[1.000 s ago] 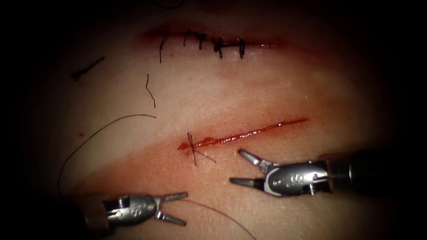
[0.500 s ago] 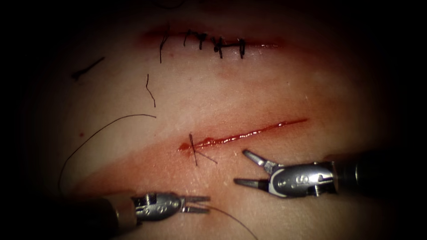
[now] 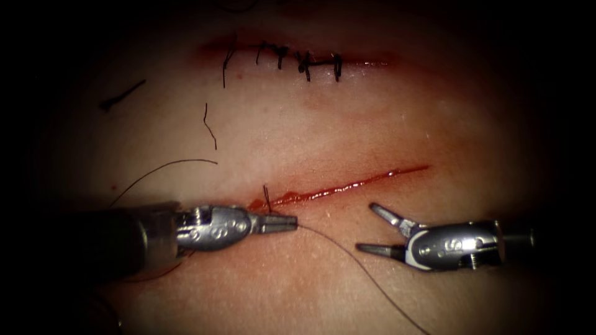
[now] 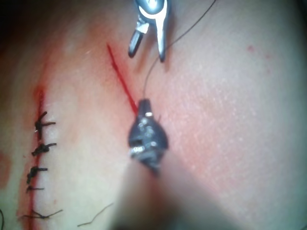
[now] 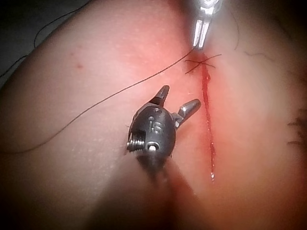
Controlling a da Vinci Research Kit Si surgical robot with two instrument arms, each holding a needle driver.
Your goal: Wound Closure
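Apparently the left tool [image 3: 285, 223] had its jaws closed on the thread [image 3: 360, 267] just below the stitch [image 3: 267, 197] at the left end of the cut [image 3: 338, 186], perhaps to keep the strand near the knot. The right tool [image 3: 375, 231] stood wide open, holding nothing, apart from the cut. An older sutured cut [image 3: 298, 59] and loose thread ends [image 3: 210, 126] lay above.

From the left wrist, the left tool [image 4: 144, 103] gripped the thread [image 4: 168, 45].

From the right wrist, the right tool [image 5: 176, 101] gaped beside the cut [image 5: 207, 115]. I saw no needle.

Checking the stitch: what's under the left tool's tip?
The left tool, shut on the thread, lies over the tissue by the cut's left end. It covers the stitch's lower part.
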